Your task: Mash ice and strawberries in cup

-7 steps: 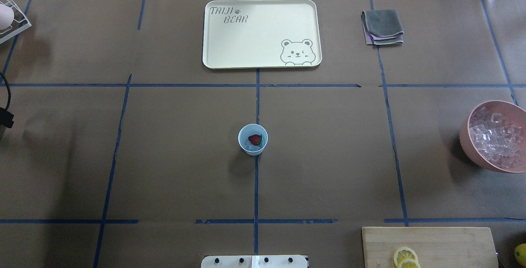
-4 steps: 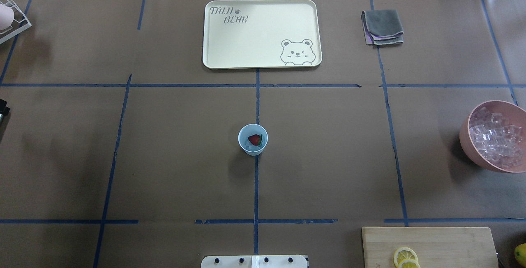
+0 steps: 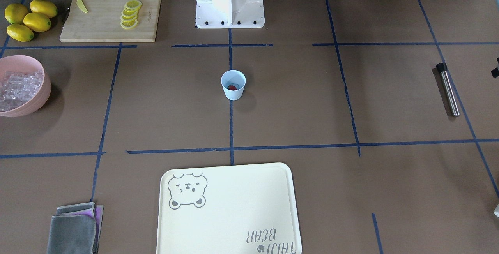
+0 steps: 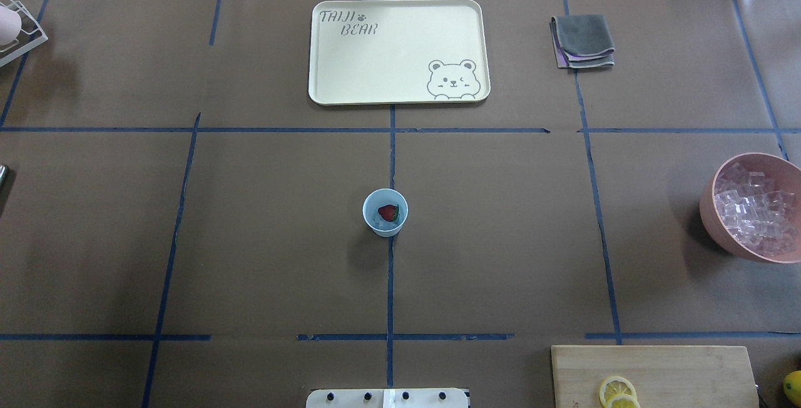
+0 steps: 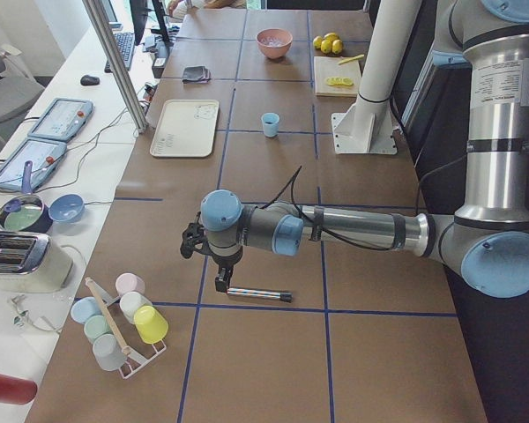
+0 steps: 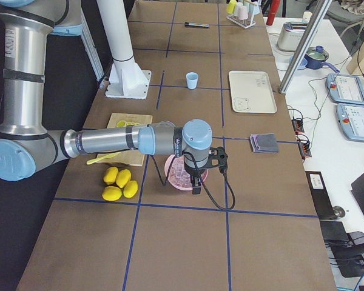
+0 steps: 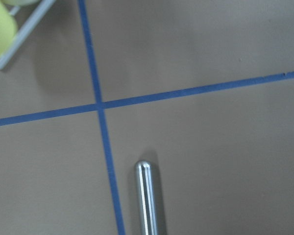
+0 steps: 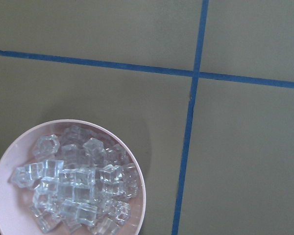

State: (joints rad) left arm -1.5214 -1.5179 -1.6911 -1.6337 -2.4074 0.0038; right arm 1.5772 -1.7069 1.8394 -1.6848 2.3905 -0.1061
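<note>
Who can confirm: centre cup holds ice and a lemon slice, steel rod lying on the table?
No. The cup holds ice and a strawberry, not a lemon slice; the overhead view shows it. The steel rod does lie on the table.

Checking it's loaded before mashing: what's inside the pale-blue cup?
One red strawberry, green at one end, lies on clear ice cubes in the cup. The berry and the cup's wall cover the bottom, so the number of cubes cannot be told.
</note>
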